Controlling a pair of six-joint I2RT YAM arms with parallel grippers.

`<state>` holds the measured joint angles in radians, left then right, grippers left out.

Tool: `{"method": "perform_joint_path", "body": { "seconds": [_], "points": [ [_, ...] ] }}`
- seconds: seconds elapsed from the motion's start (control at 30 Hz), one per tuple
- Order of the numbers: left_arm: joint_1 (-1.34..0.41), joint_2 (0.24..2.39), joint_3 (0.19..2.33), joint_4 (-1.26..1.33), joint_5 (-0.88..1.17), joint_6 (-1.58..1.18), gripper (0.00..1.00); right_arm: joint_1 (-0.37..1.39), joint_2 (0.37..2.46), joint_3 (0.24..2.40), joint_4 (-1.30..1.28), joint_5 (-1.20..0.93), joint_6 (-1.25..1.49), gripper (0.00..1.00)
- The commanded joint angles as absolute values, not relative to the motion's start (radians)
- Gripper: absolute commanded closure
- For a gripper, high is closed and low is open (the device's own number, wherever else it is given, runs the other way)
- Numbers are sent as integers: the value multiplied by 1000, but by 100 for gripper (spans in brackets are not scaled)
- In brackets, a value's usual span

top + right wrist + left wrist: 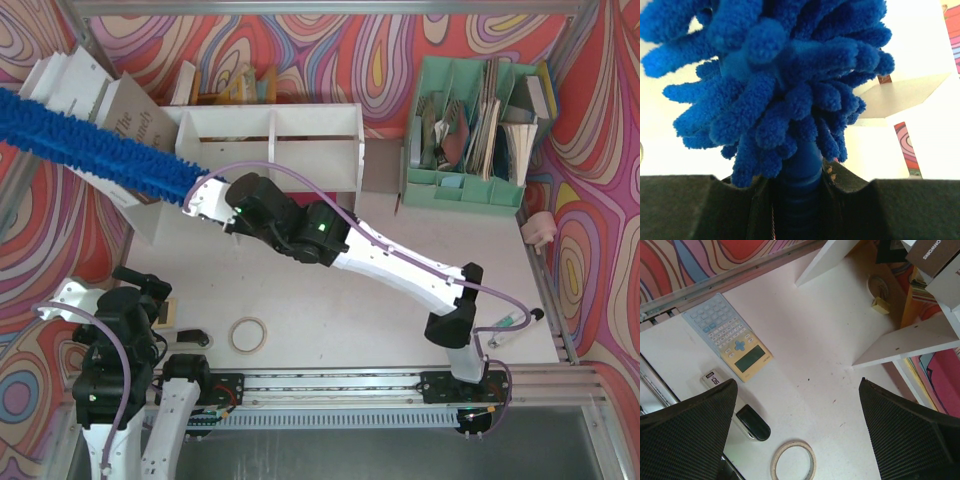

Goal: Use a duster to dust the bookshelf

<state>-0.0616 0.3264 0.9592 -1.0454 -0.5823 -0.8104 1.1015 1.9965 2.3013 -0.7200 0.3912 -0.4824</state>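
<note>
The white bookshelf [270, 150] stands at the back of the table, its two upper compartments facing the camera. The blue fluffy duster [90, 145] slants from the top left corner down to the shelf's left end, lying over a brown box. My right gripper [200, 196] is shut on its ribbed blue handle [800, 175], and the shaggy head [785, 75] fills the right wrist view. The right gripper [800, 200] clamps the handle from both sides. My left gripper [797, 432] hangs open over the near left of the table, nothing between its fingers [690, 435].
A tape roll [248, 333] lies near the front edge, also below the left gripper as tape roll [793, 460]. A calculator [727, 335] and a small black-and-white device [737, 412] lie beside it. A mint-green file organizer [470, 130] stands at the back right.
</note>
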Motion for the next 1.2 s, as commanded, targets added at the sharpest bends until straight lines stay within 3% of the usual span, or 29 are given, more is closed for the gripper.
{"method": "perform_joint_path", "body": {
  "seconds": [0.0, 0.43, 1.17],
  "points": [
    [-57, 315, 948, -1051, -580, -795, 2, 1073, 1916, 2266, -657, 412, -447, 100],
    [-57, 333, 948, -1034, -571, -799, 2, 1135, 1903, 2254, -634, 396, -486, 100],
    [-57, 321, 936, -1044, -572, -792, 1, 1066, 1712, 1731, -510, 334, -397, 100]
  ]
}}
